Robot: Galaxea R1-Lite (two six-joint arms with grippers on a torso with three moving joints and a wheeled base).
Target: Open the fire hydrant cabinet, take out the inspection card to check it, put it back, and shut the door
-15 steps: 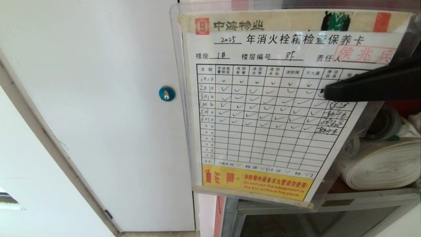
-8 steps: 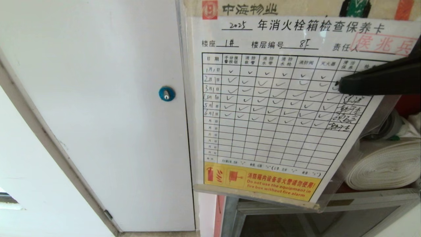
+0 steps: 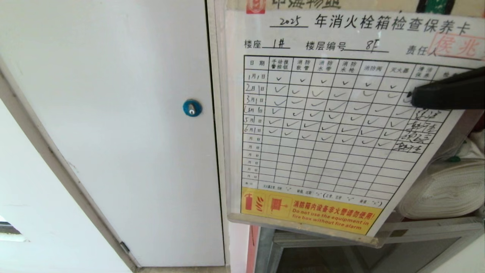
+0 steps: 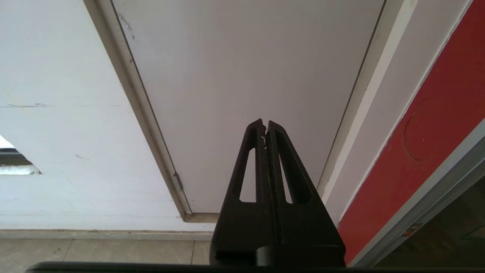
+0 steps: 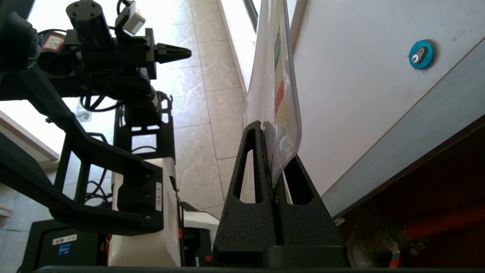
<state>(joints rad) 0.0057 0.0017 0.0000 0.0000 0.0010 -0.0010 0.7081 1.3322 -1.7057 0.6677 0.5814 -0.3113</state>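
Observation:
The inspection card (image 3: 333, 144), a laminated white sheet with a grid of checkmarks and a yellow strip of red fire icons, fills the right half of the head view, facing the camera. My right gripper (image 3: 415, 98) reaches in from the right and is shut on the card's right edge. In the right wrist view the card (image 5: 278, 94) stands edge-on, pinched in that gripper (image 5: 267, 131). Behind the card the fire hydrant cabinet (image 3: 471, 125) shows its red inside and a white rolled hose (image 3: 443, 189). My left gripper (image 4: 265, 123) is shut and empty, parked low. The door is in view.
A white flush door (image 3: 113, 132) with a round blue lock (image 3: 192, 108) stands left of the cabinet. Below the card is a smaller glass panel (image 3: 360, 254) in an aluminium frame. The right wrist view shows my own left arm (image 5: 113, 64) over the tiled floor (image 5: 219, 91).
The card has moved right and closer to the head camera, its top now cut off by the picture's edge. The right gripper went right with it. The wall and door have not shifted.

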